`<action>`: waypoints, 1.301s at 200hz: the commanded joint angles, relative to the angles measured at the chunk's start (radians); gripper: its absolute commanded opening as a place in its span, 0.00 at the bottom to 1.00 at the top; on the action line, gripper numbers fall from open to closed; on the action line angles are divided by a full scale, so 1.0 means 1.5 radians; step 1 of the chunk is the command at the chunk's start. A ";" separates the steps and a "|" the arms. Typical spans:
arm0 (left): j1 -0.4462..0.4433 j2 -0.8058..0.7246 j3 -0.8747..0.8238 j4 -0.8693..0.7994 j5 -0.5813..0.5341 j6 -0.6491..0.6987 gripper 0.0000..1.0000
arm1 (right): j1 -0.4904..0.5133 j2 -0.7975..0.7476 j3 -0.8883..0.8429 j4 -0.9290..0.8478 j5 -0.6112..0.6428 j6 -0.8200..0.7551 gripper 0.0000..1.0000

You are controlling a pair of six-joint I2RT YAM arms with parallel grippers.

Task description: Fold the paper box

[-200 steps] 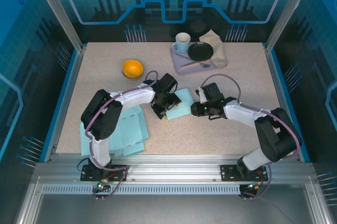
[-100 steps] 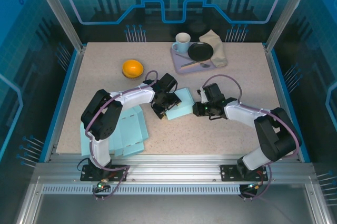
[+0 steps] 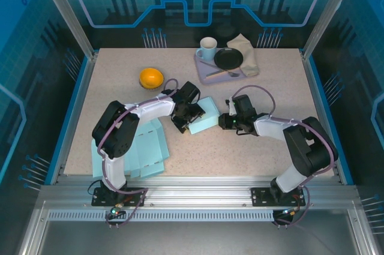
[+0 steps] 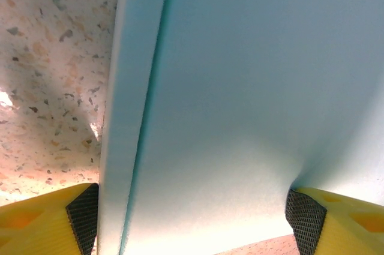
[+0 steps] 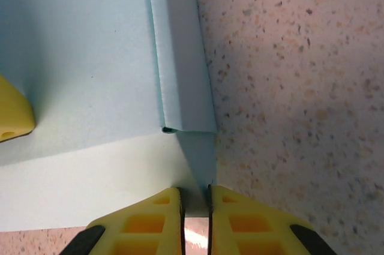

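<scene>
The paper box [image 3: 203, 116] is lying mid-tabletop [image 3: 270, 87] between the two arms, its long axis running from near-left to far-right. The left claw [image 4: 192, 219] is straddling it wide, pads pressing on opposite sides. The right claw [image 5: 195, 207] is pinching, almost closed, a thin flap [image 5: 201, 159] at the box's right end. With that flap lying directly ahead of it, the right arm is nearer for the next fold.
</scene>
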 commanded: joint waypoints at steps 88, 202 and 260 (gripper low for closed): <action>0.004 0.090 -0.037 -0.088 -0.038 -0.005 0.83 | 0.001 0.103 -0.048 0.018 0.018 0.048 0.17; 0.013 0.092 -0.032 -0.103 -0.045 0.006 0.83 | -0.008 -0.106 0.046 -0.219 0.069 -0.046 0.35; 0.015 0.092 -0.024 -0.112 -0.046 0.011 0.83 | -0.013 -0.028 0.186 -0.259 0.051 -0.106 0.43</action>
